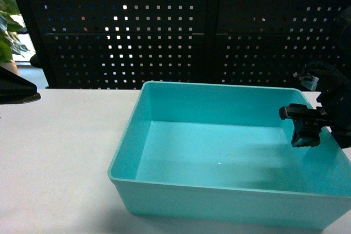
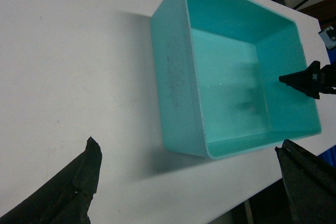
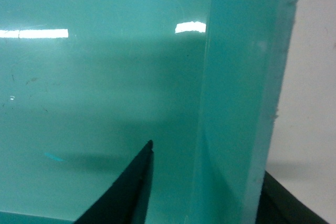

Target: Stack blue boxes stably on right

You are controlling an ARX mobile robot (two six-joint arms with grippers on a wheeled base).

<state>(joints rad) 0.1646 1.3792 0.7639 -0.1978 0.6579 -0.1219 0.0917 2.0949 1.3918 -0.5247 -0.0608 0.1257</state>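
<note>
- White tabletop (image 1: 60, 152) under me, with a black perforated panel (image 1: 164, 26) closing off the back and a bit of green plant (image 1: 6, 20) at the far left.
- My right gripper (image 1: 305, 130) sits at the right-hand wall of the turquoise tub (image 1: 219, 195); from its wrist camera I see one dark finger (image 3: 126, 192) inside the tub and another dark edge outside, at the lower right, so the jaws straddle the wall (image 3: 247, 98), spread to either side of it. I can't tell whether the pads actually press on the plastic.
- From the left wrist camera, the same gripper (image 2: 307, 80) reaches over the tub's rim, its tip pointing into the interior.
- My left gripper (image 2: 189, 192) hangs over the table on the tub's left side, well apart from it; its two black fingers (image 2: 63, 192) stand wide apart with nothing between them.
- That tub is open-topped with sloping walls, resting flat on the tabletop towards the right half of the table, close to the far edge. I see only this one tub.
- Inside, it holds nothing but reflections and shadow.
</note>
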